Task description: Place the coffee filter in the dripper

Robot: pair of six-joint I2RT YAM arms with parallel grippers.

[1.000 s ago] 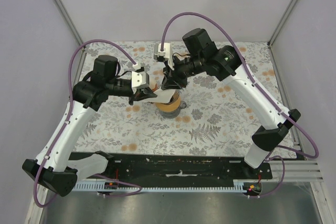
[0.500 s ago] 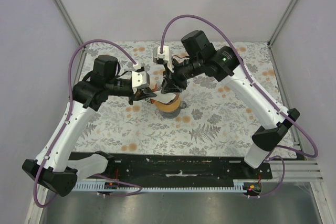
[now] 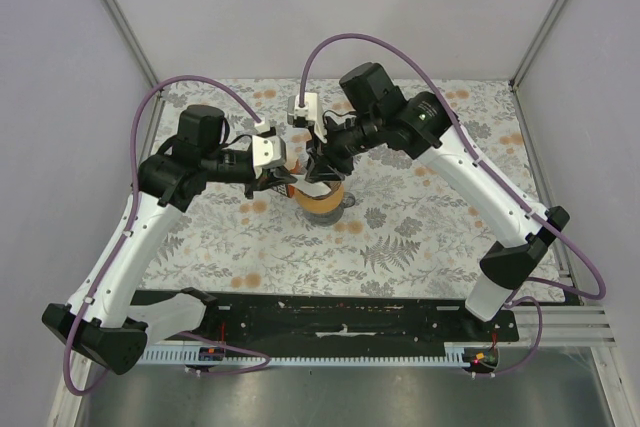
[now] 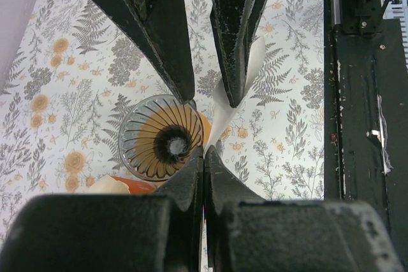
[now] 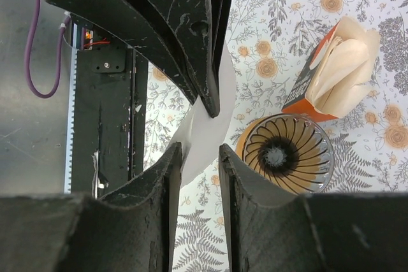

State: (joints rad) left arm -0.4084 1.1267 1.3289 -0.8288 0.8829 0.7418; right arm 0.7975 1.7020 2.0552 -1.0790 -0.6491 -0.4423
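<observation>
Coffee filter [image 4: 220, 116] pinched in left gripper [image 4: 204, 151], just beside dripper [image 4: 162, 138]

I see both arms reaching inward, elbows spread wide, forming an arch from the top camera. The left arm [image 3: 130, 237] climbs from its base, folds at the elbow and sends its wrist roughly level toward the right. The right arm [image 3: 495, 197] comes in higher and tilts its wrist down to the left. The two grippers meet almost tip to tip. My left gripper [image 4: 204, 152] has its fingers pressed together, pinching the coffee filter [image 5: 203, 135]. My right gripper [image 5: 200, 146] has its fingers narrowly parted, one on each side of that sheet
</observation>
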